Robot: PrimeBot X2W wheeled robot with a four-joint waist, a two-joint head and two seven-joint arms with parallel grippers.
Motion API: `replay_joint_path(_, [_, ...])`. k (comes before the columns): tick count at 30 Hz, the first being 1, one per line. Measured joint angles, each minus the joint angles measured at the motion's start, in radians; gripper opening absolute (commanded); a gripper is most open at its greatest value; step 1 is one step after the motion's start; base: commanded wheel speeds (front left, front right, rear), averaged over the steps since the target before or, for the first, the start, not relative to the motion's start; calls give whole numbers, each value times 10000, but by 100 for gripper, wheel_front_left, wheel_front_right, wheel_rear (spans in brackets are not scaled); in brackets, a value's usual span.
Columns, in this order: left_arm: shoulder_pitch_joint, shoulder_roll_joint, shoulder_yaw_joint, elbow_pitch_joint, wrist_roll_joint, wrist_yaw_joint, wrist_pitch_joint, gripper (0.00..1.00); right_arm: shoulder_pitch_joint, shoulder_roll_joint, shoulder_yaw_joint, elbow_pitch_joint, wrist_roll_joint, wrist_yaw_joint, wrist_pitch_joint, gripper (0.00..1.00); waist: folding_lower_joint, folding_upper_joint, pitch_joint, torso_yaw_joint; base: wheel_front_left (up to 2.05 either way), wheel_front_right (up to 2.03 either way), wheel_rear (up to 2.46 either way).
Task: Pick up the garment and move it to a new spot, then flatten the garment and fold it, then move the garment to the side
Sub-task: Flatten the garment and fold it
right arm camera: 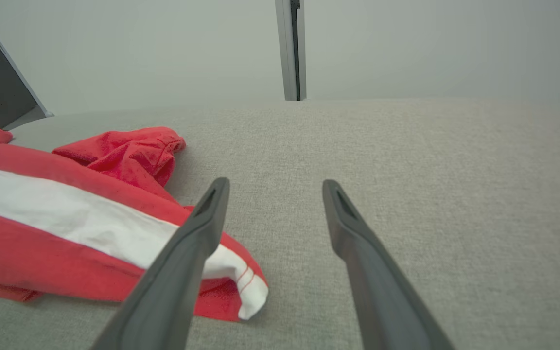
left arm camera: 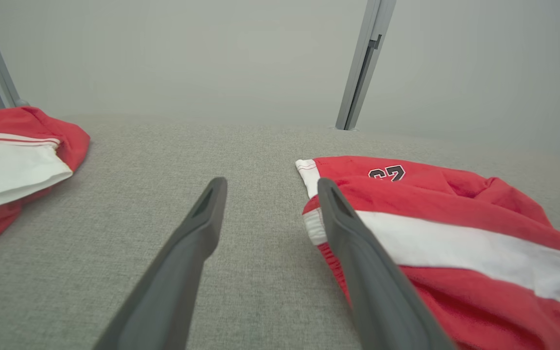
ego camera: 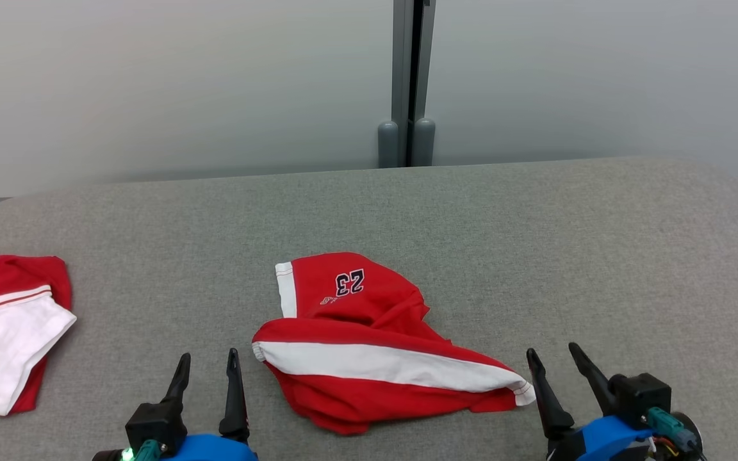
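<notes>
Head view: crumpled red cloth garment (ego camera: 369, 358) with a white stripe and a dark "23" lies towards the near edge of the grey fabric bench (ego camera: 535, 243)
Left pincer (ego camera: 209, 353): wide, holding nothing, just left of the garment
Right pincer (ego camera: 551, 349): wide, holding nothing, beside the garment's right tip
Far left: second red and white garment (ego camera: 4, 320), well apart
</notes>
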Motion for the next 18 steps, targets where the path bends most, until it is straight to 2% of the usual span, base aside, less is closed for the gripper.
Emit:
replay_joint_path(13, [10,0,-318,44,-159,113,0,100,472,2,548,1007,278,0,0,100,0,0,138,125,0,0,0])
replay_joint_path(16, [10,-2,-357,54,-159,113,0,100,462,2,625,1137,347,0,0,91,0,0,175,181,0,0,0])
replay_joint_path(18, [8,0,-376,50,-159,115,0,100,453,2,652,1193,351,0,0,78,0,0,204,219,0,0,0])
